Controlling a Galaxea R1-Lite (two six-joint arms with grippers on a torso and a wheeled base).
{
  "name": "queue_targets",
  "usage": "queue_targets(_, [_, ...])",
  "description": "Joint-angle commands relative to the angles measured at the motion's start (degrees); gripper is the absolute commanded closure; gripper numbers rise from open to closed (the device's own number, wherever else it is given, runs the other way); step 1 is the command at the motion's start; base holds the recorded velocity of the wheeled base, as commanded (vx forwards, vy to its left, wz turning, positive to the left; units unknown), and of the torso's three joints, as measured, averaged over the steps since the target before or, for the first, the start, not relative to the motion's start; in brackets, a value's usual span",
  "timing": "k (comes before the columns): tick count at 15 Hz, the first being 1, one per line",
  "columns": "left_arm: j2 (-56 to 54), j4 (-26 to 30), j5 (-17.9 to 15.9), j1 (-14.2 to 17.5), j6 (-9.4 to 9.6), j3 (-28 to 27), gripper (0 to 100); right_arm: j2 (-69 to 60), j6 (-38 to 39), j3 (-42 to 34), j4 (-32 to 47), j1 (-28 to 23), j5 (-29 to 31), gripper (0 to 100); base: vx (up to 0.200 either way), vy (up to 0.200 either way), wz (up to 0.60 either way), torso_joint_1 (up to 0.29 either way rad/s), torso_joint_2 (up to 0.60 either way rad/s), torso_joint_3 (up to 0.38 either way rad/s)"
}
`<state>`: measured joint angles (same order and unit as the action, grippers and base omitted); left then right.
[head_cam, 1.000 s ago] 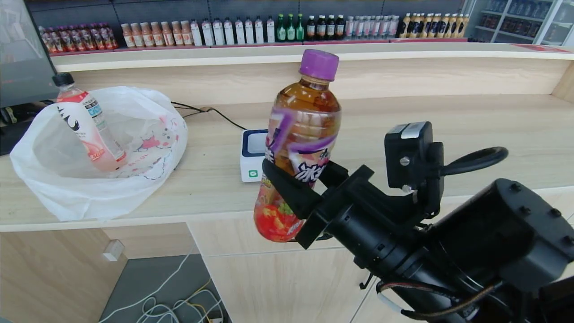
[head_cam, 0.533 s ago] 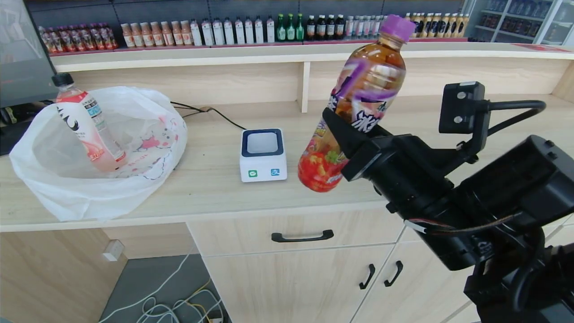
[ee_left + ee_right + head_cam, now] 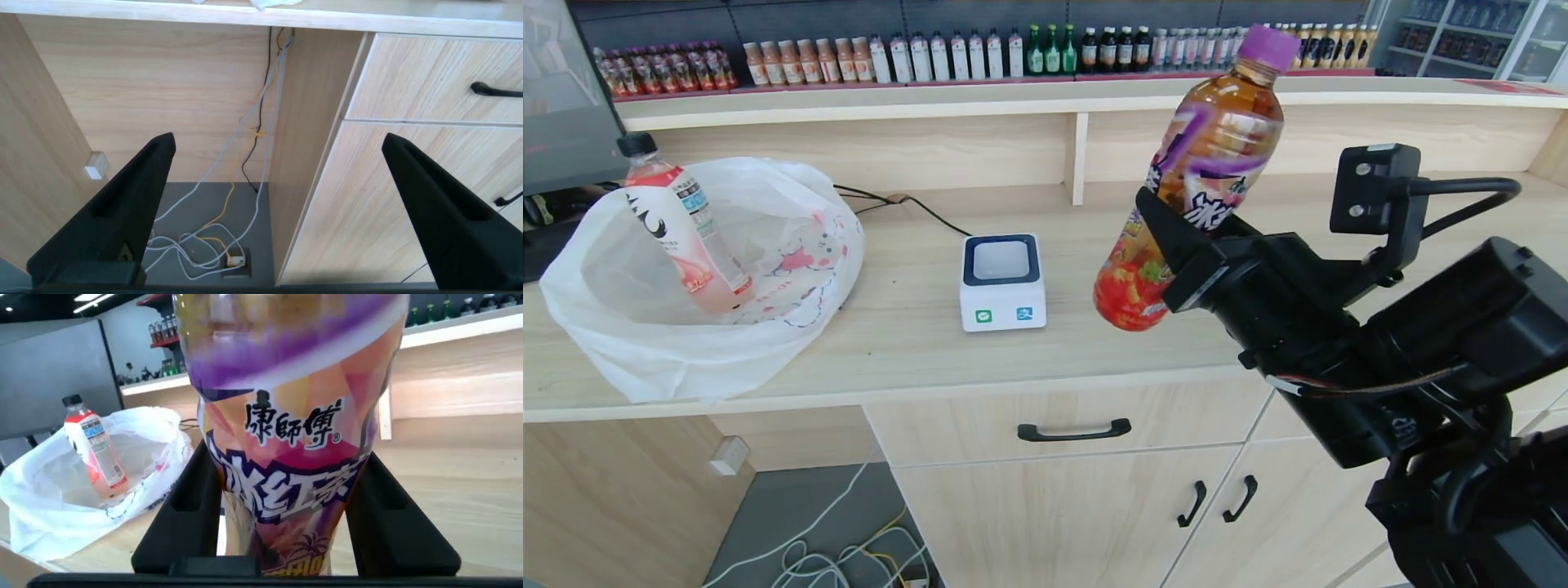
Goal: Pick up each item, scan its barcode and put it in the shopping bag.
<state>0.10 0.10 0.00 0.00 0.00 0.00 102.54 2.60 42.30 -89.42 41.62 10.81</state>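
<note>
- We log the tea bottle: purple cap, amber liquid, purple-and-white swirl label, red fruit print at the base.
- Pink bottle: black cap, white-and-pink label.
- Shopping bag: translucent white with a pink cartoon print.
- Scanner: white body, dark blue top frame.
- Counter: pale wood grain; we note black drawer handles.

Bottle rows on back shelf; loose cables on floor; black drawer handle under desk.
</note>
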Motion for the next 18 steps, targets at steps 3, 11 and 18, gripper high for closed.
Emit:
queue_targets(3, [-0.01, -0.01, 0.00, 0.00, 0.00, 0.00, 0, 3.02, -0.75, 4.72, 0.21, 0.13, -0.18, 100, 0.000, 0.133, 0.00, 0.003, 0.00, 0.002])
queue_targets(11, [-0.01, -0.01, 0.00, 0.09, -0.09, 0.00, 0, 5.31, -0.31, 7.62, 0.21, -0.40, 0.09, 100, 0.000, 0.200, 0.00, 0.004, 0.00, 0.001])
queue_targets(18, [-0.01, -0.01, 0.00, 0.00, -0.09, 0.00, 0, 1.44, 0.04, 6.13, 0.12, -1.45, 0.09, 100, 0.000, 0.143, 0.00, 0.004, 0.00, 0.003])
